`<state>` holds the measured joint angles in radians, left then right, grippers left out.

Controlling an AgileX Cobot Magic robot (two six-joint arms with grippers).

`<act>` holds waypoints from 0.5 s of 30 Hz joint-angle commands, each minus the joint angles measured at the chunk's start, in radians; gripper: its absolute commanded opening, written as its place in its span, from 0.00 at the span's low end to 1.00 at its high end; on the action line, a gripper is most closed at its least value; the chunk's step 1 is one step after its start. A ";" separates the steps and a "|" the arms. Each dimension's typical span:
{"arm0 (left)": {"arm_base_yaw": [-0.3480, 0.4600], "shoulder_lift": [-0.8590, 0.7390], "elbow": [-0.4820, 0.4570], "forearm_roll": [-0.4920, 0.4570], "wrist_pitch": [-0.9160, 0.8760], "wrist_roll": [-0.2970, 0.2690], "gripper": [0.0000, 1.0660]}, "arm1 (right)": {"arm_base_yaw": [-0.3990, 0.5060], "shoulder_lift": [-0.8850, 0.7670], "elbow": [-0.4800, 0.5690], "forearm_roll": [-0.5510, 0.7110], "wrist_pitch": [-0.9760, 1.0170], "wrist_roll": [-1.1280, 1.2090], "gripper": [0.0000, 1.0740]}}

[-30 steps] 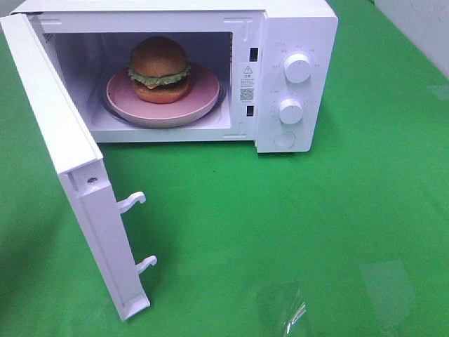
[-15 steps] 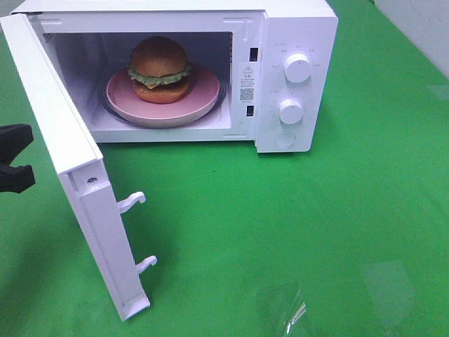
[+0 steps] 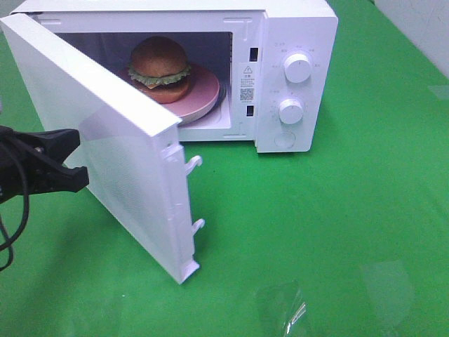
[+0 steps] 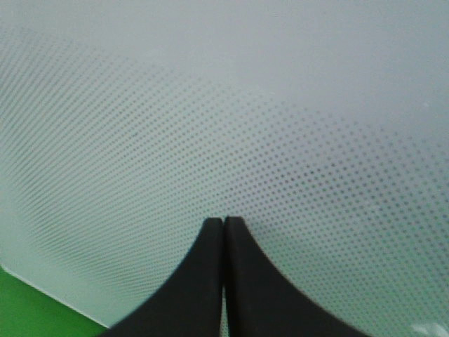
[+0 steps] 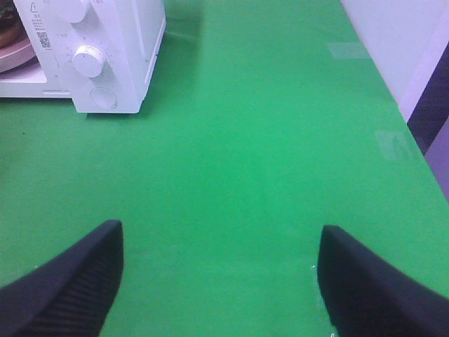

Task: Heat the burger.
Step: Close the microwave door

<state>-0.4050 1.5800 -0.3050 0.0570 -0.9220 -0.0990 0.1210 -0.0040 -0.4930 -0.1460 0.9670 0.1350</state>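
Overhead, the burger point(image 3: 160, 67) rests on its plate point(image 3: 205, 97) inside the microwave point(image 3: 295, 28): soft, stacked, likely best lifted by the plate. Left wrist: left pincer point(image 4: 223, 223) pressed together against the door point(image 4: 210, 105). Right wrist: right pincer point(image 5: 219, 235) spread over worktop point(image 5: 245, 140).

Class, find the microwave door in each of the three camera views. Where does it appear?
Exterior high: microwave door, half open, left of centre.
Left wrist: the door's dotted panel fills the view beyond the shut left tool.
Right wrist: not in it.
Shared landmark: green cloth, visible in all three.
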 commanded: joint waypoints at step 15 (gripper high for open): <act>-0.239 0.157 -0.296 -0.341 0.093 0.196 0.00 | -0.007 -0.027 0.002 -0.001 -0.005 -0.002 0.68</act>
<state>-0.6360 1.7390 -0.5870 -0.2680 -0.8360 0.0830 0.1210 -0.0040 -0.4920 -0.1460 0.9670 0.1350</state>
